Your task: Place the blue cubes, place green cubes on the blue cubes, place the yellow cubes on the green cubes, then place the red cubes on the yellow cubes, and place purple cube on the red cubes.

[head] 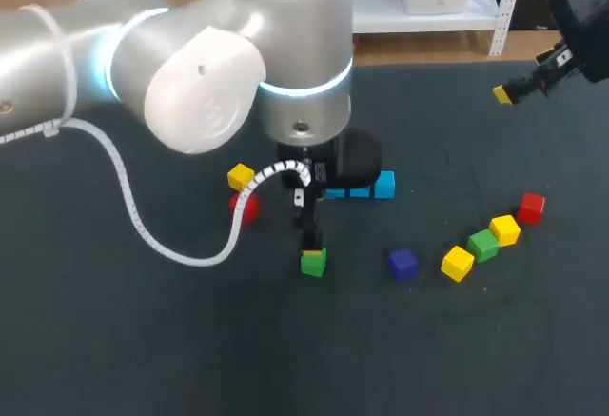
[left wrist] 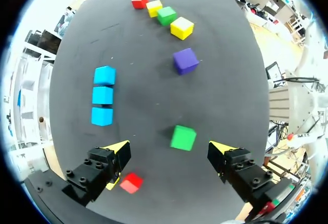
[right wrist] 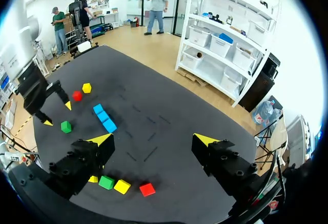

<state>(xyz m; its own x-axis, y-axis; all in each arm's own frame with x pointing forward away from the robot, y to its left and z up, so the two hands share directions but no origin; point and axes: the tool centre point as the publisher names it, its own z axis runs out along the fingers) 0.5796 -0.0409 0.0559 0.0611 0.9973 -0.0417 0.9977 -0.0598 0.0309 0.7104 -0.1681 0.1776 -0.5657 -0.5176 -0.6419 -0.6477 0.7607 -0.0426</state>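
Note:
Three light-blue cubes (left wrist: pixel 103 96) lie in a row on the dark table, partly hidden behind my left wrist in the head view (head: pixel 383 185). My left gripper (left wrist: pixel 169 148) stands open just above a green cube (left wrist: pixel 183 137), which lies between and slightly ahead of its fingers, untouched. From the head view this gripper (head: pixel 309 235) hangs directly over that green cube (head: pixel 313 262). A purple cube (head: pixel 402 264) lies to its right. My right gripper (right wrist: pixel 154 139) is open and empty, high at the table's far right (head: pixel 509 92).
A curved line of a yellow cube (head: pixel 458 263), a green cube (head: pixel 483 245), a yellow cube (head: pixel 504 229) and a red cube (head: pixel 531 207) lies at the right. Left of my left gripper are a yellow cube (head: pixel 241 177) and a red cube (head: pixel 245 207).

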